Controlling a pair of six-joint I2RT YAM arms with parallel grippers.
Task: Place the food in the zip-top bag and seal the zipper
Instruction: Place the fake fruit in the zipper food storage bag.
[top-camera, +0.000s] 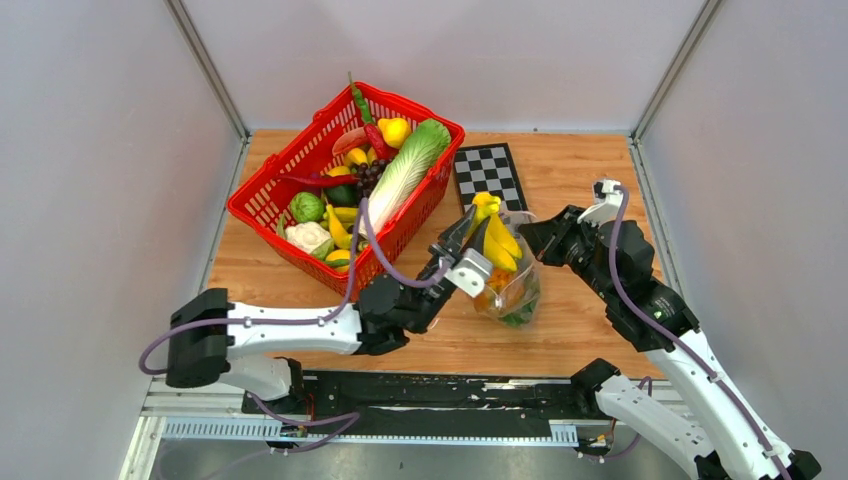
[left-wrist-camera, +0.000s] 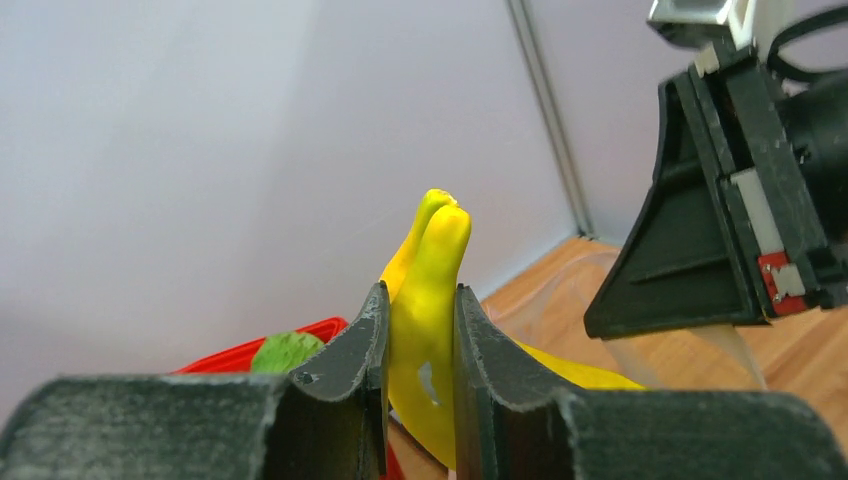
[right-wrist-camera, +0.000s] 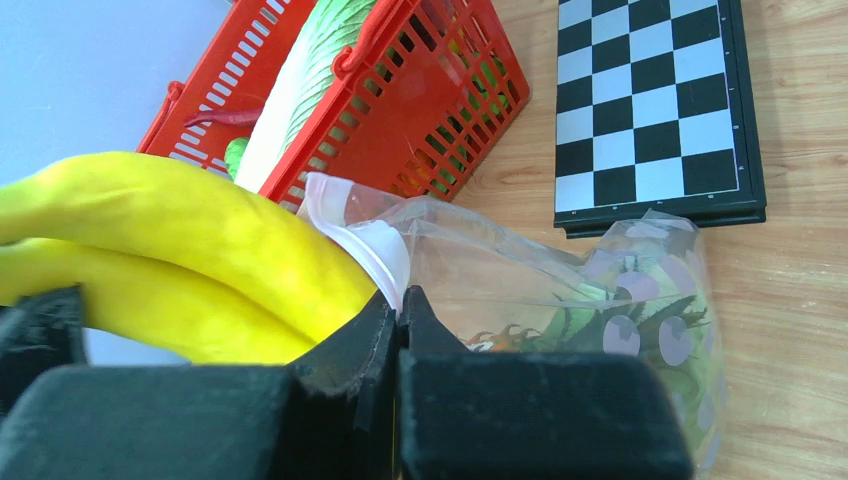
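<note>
The clear zip-top bag (top-camera: 512, 290) stands on the table with orange and green food inside; its dotted side (right-wrist-camera: 640, 320) shows in the right wrist view. My left gripper (top-camera: 468, 240) is shut on the yellow bananas (top-camera: 495, 235), held over the bag's mouth; the bananas (left-wrist-camera: 428, 330) sit squeezed between the jaws in the left wrist view. My right gripper (top-camera: 528, 232) is shut on the bag's pale mouth strip, the zipper (right-wrist-camera: 375, 250), holding the mouth up, with the bananas (right-wrist-camera: 180, 250) just to its left.
A red mesh basket (top-camera: 300, 150) at the back left holds more toy food, with a long lettuce (top-camera: 408, 165) leaning on its rim. A black and white chequered board (top-camera: 488, 172) lies behind the bag. Grey walls close in both sides.
</note>
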